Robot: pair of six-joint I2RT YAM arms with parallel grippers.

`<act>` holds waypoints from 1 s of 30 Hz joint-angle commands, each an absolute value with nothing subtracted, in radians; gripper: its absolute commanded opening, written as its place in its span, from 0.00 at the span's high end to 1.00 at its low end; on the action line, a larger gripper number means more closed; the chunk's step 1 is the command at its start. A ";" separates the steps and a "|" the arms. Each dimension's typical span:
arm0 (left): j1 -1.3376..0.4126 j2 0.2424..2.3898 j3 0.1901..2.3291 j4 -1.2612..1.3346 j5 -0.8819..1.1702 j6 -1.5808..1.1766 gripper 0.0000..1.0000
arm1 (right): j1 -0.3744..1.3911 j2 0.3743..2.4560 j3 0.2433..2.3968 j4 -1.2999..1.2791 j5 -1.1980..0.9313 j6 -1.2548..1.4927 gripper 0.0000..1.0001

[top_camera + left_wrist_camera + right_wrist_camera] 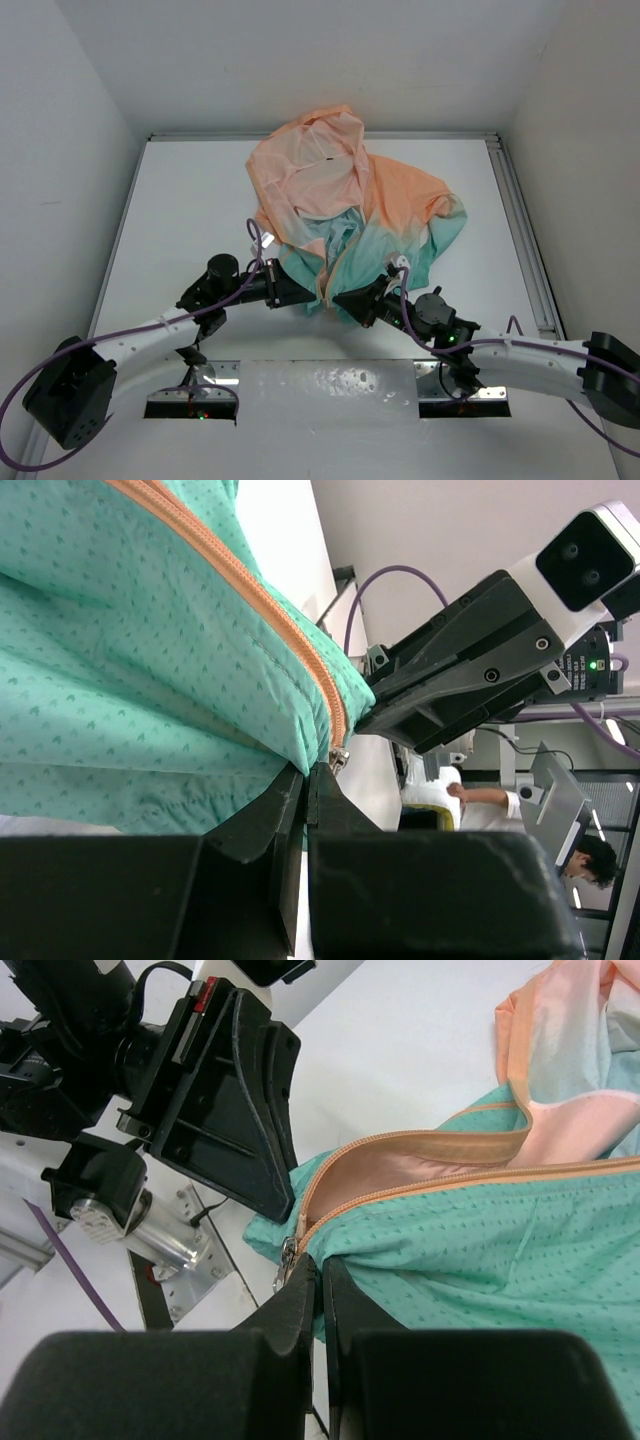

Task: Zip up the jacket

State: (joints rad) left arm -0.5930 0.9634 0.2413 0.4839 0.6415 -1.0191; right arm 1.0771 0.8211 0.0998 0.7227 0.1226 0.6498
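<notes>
"So, where do the two arms meet?"

"At the near middle of the table [190,200], on the teal hem of the jacket [350,205]. The left gripper [303,296] reaches in from the left and the right gripper [345,300] from the right, their tips close together."

"How do the left jaws stand?"

"Pressed together, with the edge of the hem pinched at their tips, just beside the bottom end of the zipper [250,590]. The small metal slider [340,758] sits right above those tips."

"And the right one?"

"Closed as well, with teal fabric nipped between its fingers [290,1310] at the foot of the zip. In its wrist view the slider hangs just left of the fingertips, and beyond it the two orange tapes run apart, showing peach lining between them."

"So the front is open?"

"Above the slider, yes, as far as that view shows."

"How does the rest lie?"

"Crumpled, spreading away from the grippers. The teal fades to peach-orange farther off, and the hood [320,135] is bunched against the table's far edge."
</notes>
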 commanded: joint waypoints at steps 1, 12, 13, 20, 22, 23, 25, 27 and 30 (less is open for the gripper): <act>-0.581 0.963 0.265 0.548 0.670 -1.019 1.00 | 1.080 0.831 0.123 0.761 0.123 0.629 1.00; -0.581 0.937 0.279 0.499 0.655 -0.997 1.00 | 1.080 0.828 0.121 0.764 0.124 0.627 1.00; -0.581 0.937 0.278 0.499 0.653 -0.997 1.00 | 1.080 0.828 0.123 0.762 0.126 0.624 1.00; -0.581 0.937 0.270 0.497 0.647 -0.999 1.00 | 1.078 0.827 0.121 0.769 0.126 0.624 1.00; -0.581 0.937 0.270 0.497 0.647 -0.999 1.00 | 1.080 0.827 0.121 0.769 0.126 0.624 1.00; -0.581 0.937 0.270 0.497 0.647 -0.997 1.00 | 1.078 0.827 0.121 0.770 0.126 0.624 1.00; -0.581 0.937 0.270 0.499 0.649 -0.999 1.00 | 1.080 0.828 0.123 0.772 0.126 0.624 1.00; -0.581 0.937 0.268 0.497 0.649 -0.999 1.00 | 1.078 0.830 0.126 0.772 0.124 0.623 1.00; -0.581 0.937 0.265 0.497 0.650 -1.000 1.00 | 1.078 0.836 0.129 0.776 0.123 0.621 1.00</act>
